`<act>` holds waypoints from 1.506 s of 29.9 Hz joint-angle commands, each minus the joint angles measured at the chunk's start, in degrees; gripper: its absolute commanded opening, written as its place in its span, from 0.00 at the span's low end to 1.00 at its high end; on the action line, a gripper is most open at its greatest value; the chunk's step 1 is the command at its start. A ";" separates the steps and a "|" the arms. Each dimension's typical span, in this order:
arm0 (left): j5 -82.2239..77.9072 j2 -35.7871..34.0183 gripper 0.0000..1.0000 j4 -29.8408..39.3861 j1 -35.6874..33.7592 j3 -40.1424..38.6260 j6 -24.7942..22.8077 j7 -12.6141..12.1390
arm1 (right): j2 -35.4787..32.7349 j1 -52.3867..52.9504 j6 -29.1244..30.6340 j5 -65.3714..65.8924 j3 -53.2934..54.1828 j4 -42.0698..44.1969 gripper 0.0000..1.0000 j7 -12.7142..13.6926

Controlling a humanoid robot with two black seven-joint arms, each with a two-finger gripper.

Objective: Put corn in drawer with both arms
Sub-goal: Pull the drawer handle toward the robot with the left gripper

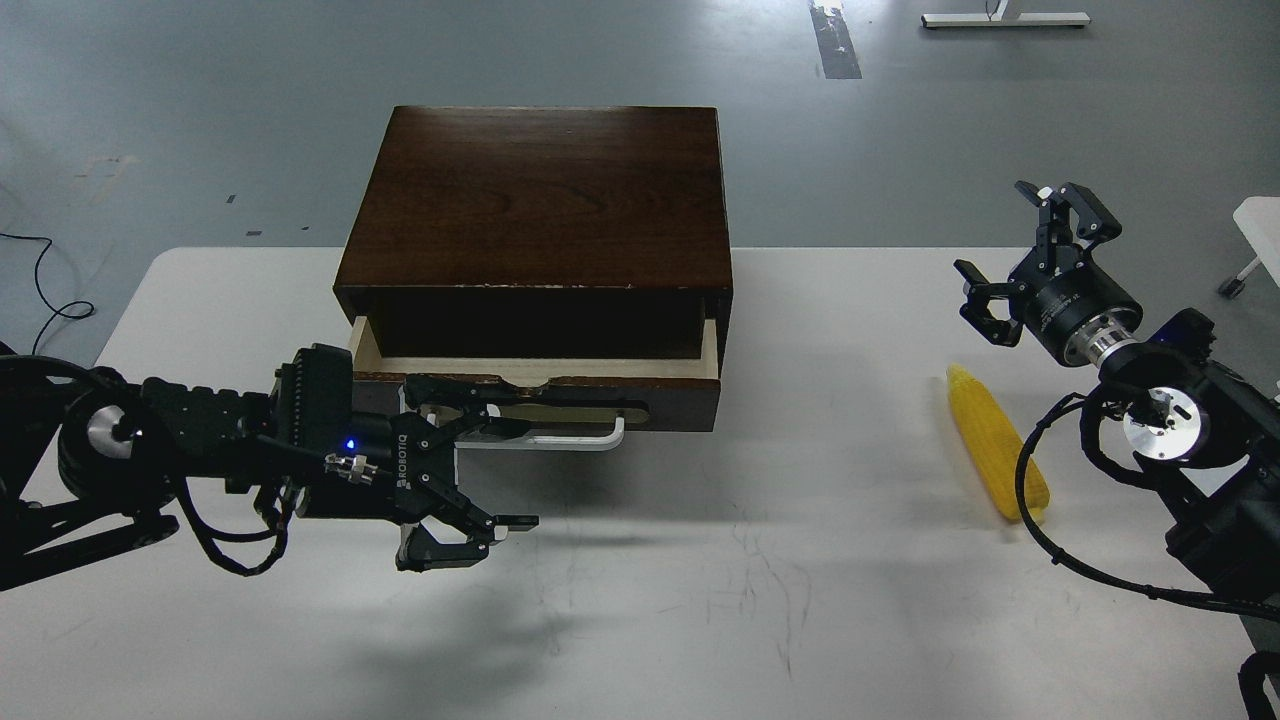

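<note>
The yellow corn [995, 455] lies on the white table at the right, tapered end pointing away from me. The drawer [670, 400] is pulled out a little from the dark wood cabinet [540, 195], and a strip of its pale interior [540, 366] shows. My left gripper [515, 460] is at the left end of the white bar handle [560, 440]. Its fingers are spread, with the upper finger [470, 390] hooked over the handle and the lower fingers hanging below it. My right gripper [1020, 235] is open and empty, raised beyond the corn.
The white table [700, 600] carries the cabinet at its back middle. A black cable [1030, 500] from my right arm loops over the near end of the corn. A white object [1262, 225] stands off the table's right edge.
</note>
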State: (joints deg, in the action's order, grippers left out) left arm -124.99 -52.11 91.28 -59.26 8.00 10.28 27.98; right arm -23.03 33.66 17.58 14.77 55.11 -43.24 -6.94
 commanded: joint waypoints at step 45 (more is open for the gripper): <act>-0.01 -2.11 0.83 4.43 2.75 0.00 0.00 0.02 | -0.09 0.18 0.09 0.00 0.00 0.08 1.00 0.00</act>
State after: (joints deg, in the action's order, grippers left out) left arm -125.00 -54.22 95.37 -56.89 8.00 10.26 28.00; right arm -23.12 33.79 17.67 14.77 55.10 -43.24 -6.94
